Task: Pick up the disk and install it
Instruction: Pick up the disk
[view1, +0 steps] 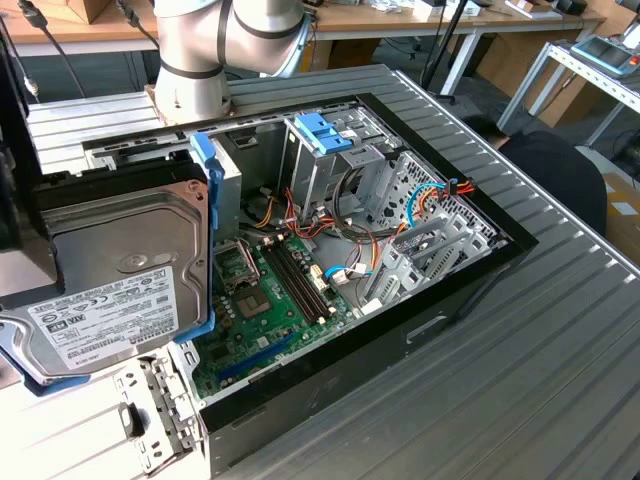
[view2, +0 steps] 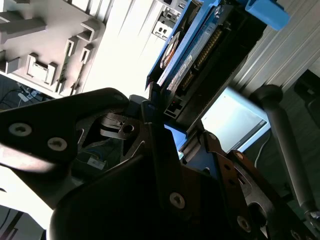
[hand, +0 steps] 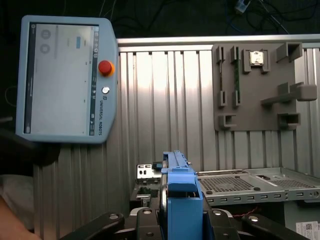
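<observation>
Gripper (view2: 172, 125) clamped on the disk (view1: 120, 270), held just beside the open computer case (view1: 430, 320). The first wrist view adds a teach pendant (hand: 65, 80) beyond the gripper, on the ribbed metal table (view1: 540, 380), with loose cables behind.

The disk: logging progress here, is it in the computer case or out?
Out. The gripper clamps the disk at the exterior view's left, its labelled face bare, in no bay of the open case.

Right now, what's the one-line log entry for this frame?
gripper: shut on disk | disk: lifted, outside open computer case | install: not yet done
</observation>
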